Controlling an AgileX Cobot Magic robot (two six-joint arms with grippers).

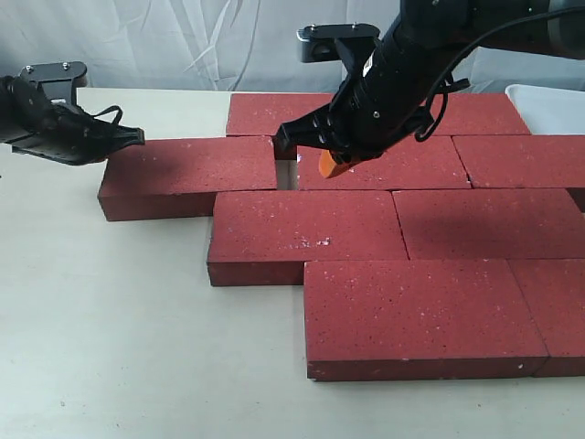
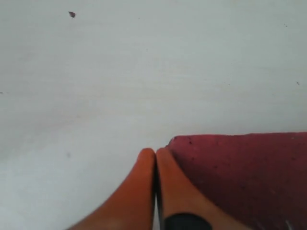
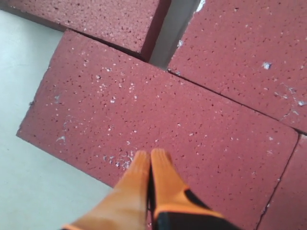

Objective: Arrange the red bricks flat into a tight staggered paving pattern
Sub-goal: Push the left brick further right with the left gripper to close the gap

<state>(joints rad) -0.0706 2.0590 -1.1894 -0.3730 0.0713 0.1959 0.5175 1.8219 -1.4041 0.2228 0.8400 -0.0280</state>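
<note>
Claws on both arms were seen pressed together, with nothing pinched. The left gripper (image 2: 154, 153) was held at the outer corner of the leftmost brick (image 1: 187, 166); whether it touched could not be told. The right gripper (image 3: 150, 154) was held well above the paving, beside an open gap (image 1: 286, 174). The red bricks (image 1: 393, 315) were laid flat in staggered rows on the table (image 1: 110, 347), tight except at that gap. A push on the leftmost brick was judged to be called for. If it were applied at the corner rather than mid-end, the brick could be skewed and jammed. If the right gripper were caught at the gap, it could be trapped, or neighbouring bricks shoved out of line.
</note>
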